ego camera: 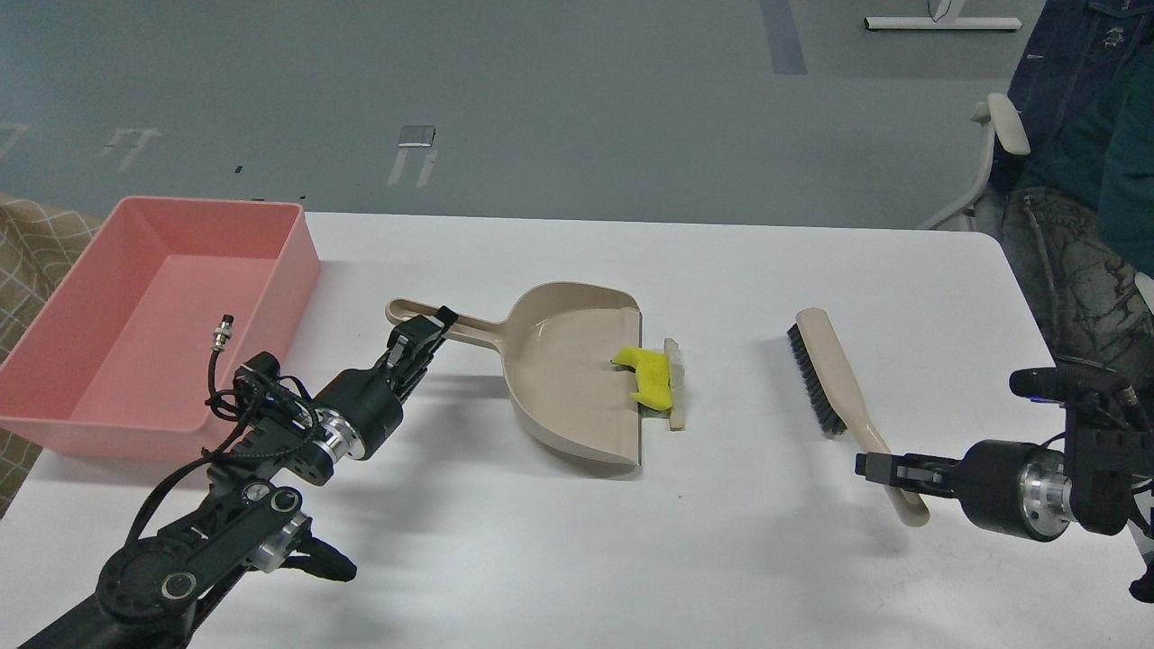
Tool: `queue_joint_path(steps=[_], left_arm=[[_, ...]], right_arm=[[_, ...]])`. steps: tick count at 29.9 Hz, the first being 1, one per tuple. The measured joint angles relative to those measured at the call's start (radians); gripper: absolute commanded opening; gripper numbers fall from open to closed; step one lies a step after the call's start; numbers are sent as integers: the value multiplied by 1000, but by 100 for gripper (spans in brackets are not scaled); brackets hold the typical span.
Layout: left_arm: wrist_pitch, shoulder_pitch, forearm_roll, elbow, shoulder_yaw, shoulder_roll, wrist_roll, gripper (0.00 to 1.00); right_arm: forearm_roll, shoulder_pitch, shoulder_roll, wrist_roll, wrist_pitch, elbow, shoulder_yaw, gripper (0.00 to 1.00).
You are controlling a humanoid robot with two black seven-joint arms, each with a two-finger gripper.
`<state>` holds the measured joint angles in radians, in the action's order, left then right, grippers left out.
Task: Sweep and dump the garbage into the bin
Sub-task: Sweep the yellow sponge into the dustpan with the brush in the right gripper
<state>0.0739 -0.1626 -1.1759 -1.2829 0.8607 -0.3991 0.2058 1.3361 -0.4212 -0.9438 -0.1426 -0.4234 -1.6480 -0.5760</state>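
The yellow chunk (651,375) lies on the lip of the beige dustpan (568,379). The pale bread-like slice (673,382) stands on edge against it, just outside the lip on the table. My left gripper (427,330) is shut on the dustpan's long handle. My right gripper (876,468) is shut on the handle of a beige brush (825,368) with black bristles, whose head is right of the scraps with a gap between. The salmon-pink bin (302,261) stands at the far left, with nothing in it.
The white table (721,550) ends close to my right arm. A chair (996,144) and a seated person (1082,117) are beyond the right corner. A checked cloth (36,243) lies behind the bin.
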Motion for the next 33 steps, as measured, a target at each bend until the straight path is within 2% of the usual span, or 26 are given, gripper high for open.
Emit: queue_joint_path(steps=[10,22,33], left_arm=[[0,19,0,6,-2,-23,8,0],[0,19,0,3,-1,-27,9,0],[0,18,-1,1,0,-27,8,0]], right_arm=[[0,-4,61,-26,-15,-13,5,0],[2,-45,219,-54,-58,-5,6,0],[2,-117,417,-71,-65,22,49,0]])
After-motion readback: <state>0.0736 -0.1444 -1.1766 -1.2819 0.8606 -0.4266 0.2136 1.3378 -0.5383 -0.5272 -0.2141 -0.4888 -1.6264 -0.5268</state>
